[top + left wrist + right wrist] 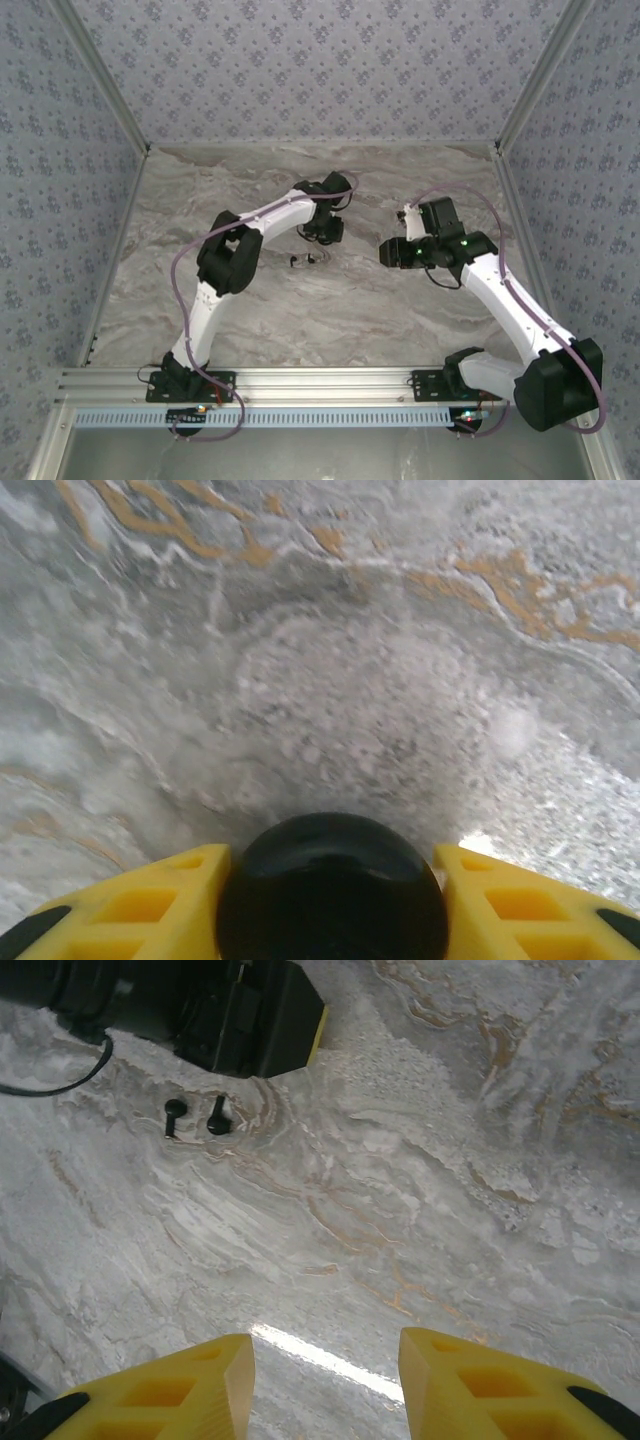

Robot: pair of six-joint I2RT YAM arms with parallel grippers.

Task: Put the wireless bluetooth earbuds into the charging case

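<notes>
**Charging case gripped; earbuds outside it**

The left jaws are clenched on the charging case (pixel 330 890). In the left wrist view its glossy black round body sits between the two yellow fingers (pixel 150 905) and touches both. From this angle it cannot be told whether the case is open, or whether anything lies inside.

The two wireless bluetooth earbuds (pixel 217 1115) lie bare on the marbled counter (pixel 420 1220), side by side and just apart, neither in the case. In the right wrist view they sit just beside the dark body of the left arm (pixel 240 1015). The top view places them (pixel 305 260) close below the left wrist.

The right jaws are released. Their yellow fingers (pixel 170 1390) stand apart with only counter between them, well apart from the earbuds.
</notes>
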